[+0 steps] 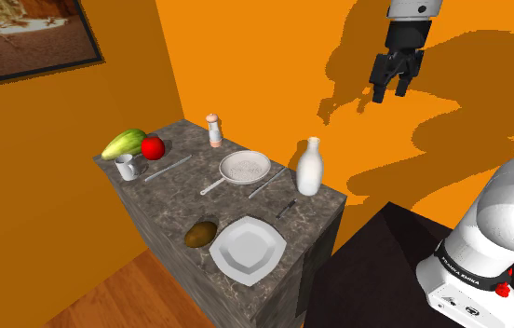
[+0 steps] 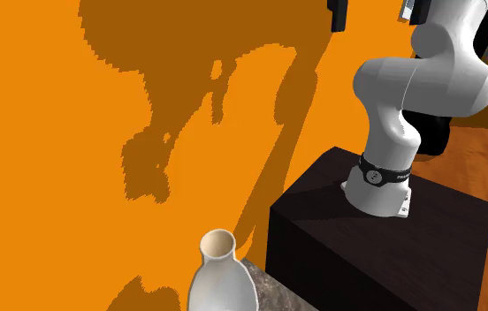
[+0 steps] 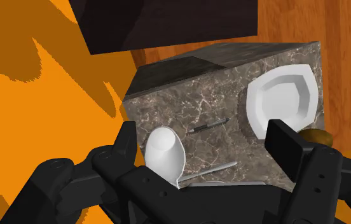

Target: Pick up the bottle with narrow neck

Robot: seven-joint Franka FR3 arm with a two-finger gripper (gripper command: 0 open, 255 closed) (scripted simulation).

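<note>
Orange walls (image 1: 246, 65) close off the scene, and a marble counter (image 1: 176, 200) stands against them over a wood floor (image 1: 125, 298). From my seat the gripper (image 1: 390, 93) hangs high in the air, fingers spread apart, nothing between them. It is well clear of everything on the counter.

Far below it, and off toward the shoulder view's left, is the bottle (image 1: 310, 168). It is white, round in the body with a narrow neck, and it stands upright at the counter edge nearest the stand (image 1: 385, 252). Through the wrist camera I see its open mouth in the gap between the fingers, closer to one of them, with no contact.

Farther from the gripper than the bottle sits a white pan (image 1: 244, 168), just beside the bottle, its handle pointing away from it. A thin dark utensil (image 1: 286, 207) lies near the bottle's base. Past that is a white plate (image 1: 247, 248), with a brown fruit (image 1: 200, 235) touching its rim.

Farthest from the gripper, at the counter's other end, I make out a shaker (image 1: 213, 129), a tomato (image 1: 153, 147), a green squash (image 1: 123, 143) and a cup (image 1: 127, 168). A framed picture (image 1: 22, 33) hangs on the wall beyond them.
</note>
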